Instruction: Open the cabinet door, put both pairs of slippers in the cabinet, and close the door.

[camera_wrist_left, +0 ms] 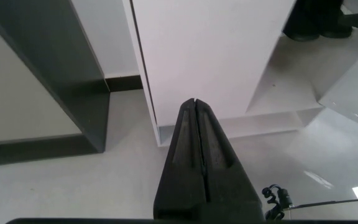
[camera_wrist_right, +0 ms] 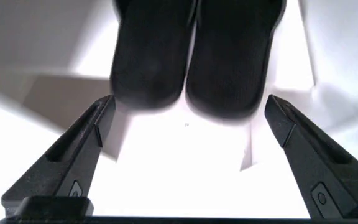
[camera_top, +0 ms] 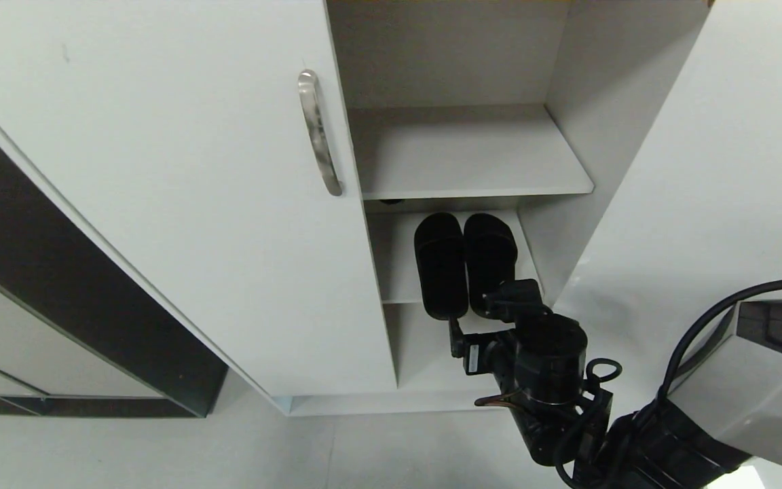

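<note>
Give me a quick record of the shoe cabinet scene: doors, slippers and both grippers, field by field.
right door: open
left door: closed
slippers: one black pair on the middle shelf, near ends past its front edge
right gripper: open, just in front of the slippers
left gripper: shut, holding nothing, facing the left door

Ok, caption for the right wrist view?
Open right end effector facing a pair of black slippers on the cabinet shelf.
</note>
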Motion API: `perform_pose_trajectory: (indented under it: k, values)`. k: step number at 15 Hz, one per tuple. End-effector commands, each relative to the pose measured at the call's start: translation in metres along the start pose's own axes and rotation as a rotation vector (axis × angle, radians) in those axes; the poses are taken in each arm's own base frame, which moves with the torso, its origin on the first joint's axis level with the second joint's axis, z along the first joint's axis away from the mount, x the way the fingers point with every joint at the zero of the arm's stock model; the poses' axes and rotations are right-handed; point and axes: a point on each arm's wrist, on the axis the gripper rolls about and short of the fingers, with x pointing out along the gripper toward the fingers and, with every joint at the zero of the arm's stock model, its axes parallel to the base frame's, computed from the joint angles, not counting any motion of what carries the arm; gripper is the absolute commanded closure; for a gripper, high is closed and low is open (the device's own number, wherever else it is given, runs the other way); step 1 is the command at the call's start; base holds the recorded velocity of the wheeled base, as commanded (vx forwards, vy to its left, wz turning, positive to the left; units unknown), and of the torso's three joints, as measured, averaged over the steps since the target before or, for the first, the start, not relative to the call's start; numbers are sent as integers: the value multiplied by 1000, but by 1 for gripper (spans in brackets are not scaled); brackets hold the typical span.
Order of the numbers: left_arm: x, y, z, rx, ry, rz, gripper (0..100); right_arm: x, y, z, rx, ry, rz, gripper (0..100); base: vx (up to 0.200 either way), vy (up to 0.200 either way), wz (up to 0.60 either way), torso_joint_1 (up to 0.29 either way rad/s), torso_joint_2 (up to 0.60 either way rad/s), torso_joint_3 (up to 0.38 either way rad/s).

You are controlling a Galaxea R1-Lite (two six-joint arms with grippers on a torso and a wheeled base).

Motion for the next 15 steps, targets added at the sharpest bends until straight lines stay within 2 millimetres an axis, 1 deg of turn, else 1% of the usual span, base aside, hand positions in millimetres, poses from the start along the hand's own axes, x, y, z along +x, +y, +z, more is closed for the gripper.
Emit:
perform_pose_trajectory:
  k: [1,2,15]
  values:
    - [0,0,0,0,1,0,100,0,1,-1,-4,4,3,0,-200,0,0,-2,-2,7]
    - [0,0,0,0,1,0,100,0,1,-2,-5,5,3,0,-200,0,0,-7,-2,2]
    - [0,0,0,-3,1,0,100,2,2,-1,-1,-1,4,0,0,0,0,0,0,0]
